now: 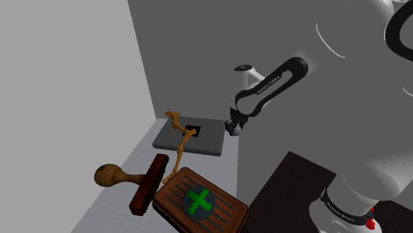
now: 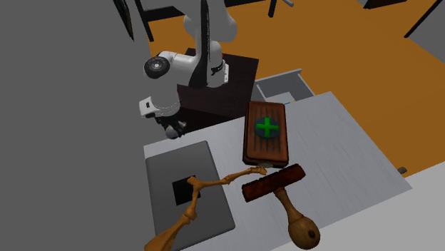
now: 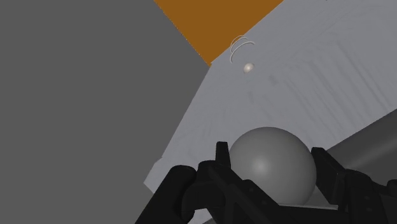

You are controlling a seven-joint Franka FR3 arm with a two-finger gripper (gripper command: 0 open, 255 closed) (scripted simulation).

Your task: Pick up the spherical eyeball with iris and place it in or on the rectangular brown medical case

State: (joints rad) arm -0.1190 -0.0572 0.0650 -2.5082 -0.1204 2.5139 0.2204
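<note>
Now grey ball (image 3: 272,168) clasped btwn end effector (image 3: 273,156) fingers (image 3: 222,160).

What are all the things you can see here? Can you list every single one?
ball: one, plain grey, clasped in the end effector
case: one, brown with a green cross, on the counter
brush-like tool: one, dark brown bar with a lighter rounded handle, beside the case
bony arm: one, tan, lying across the slab toward the case
slab: one, dark grey with a black square, on the counter
counter: one, light grey
floor: orange
stand: one, dark box
arm: one, white with dark joints
end effector: one, black, shut on the ball
</note>
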